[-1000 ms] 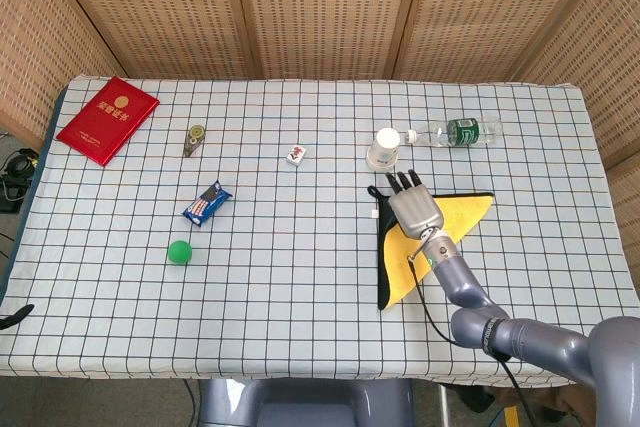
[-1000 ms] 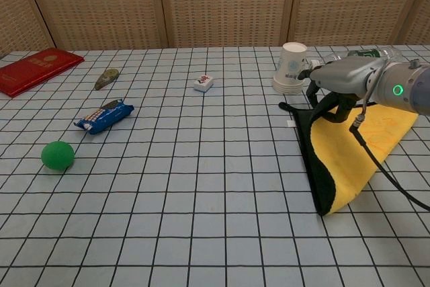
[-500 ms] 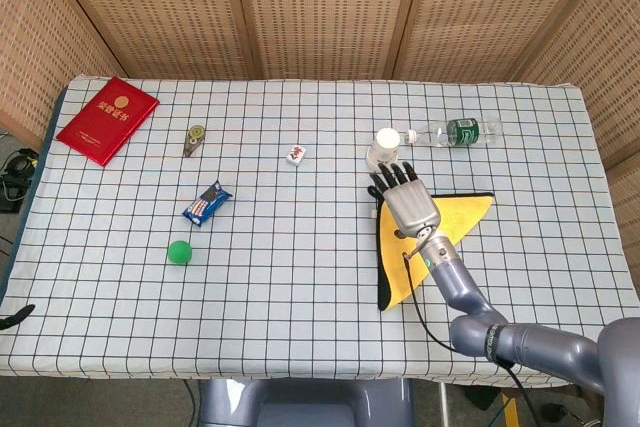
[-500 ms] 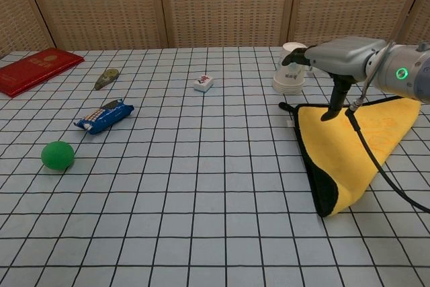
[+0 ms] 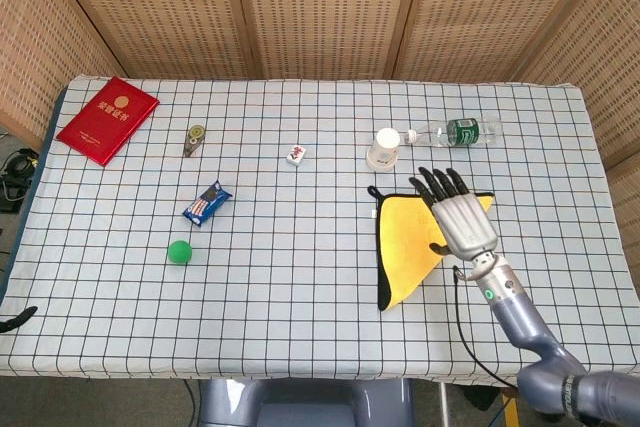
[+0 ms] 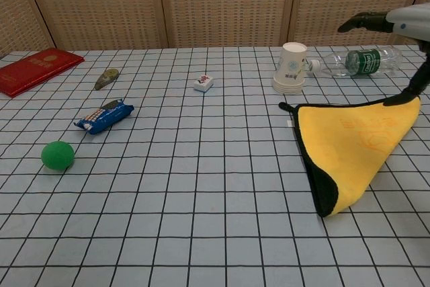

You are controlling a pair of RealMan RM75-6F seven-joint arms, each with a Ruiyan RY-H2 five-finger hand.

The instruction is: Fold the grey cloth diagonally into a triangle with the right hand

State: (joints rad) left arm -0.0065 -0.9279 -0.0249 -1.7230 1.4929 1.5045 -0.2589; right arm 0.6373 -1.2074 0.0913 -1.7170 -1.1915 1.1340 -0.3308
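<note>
- The cloth (image 5: 410,242) is lying folded into a triangle toward the right edge of the table (image 5: 300,277), yellow face showing with a dark border along its left side.
- The right hand (image 5: 462,219) is hovering over the cloth's right part, fingers spread apart and holding nothing.
- In the chest view the hand (image 6: 396,25) is reaching in at the right border, raised above the cloth (image 6: 346,149).
- A paper cup (image 5: 384,148) is sitting just behind the cloth, a bottle (image 5: 455,132) lying beside it.
- A small tile (image 5: 297,155) is resting mid-table toward the far edge.
- A blue packet (image 5: 207,203) and green ball (image 5: 179,252) are sitting on the left half.
- A red booklet (image 5: 108,119) is lying at the far left corner.
</note>
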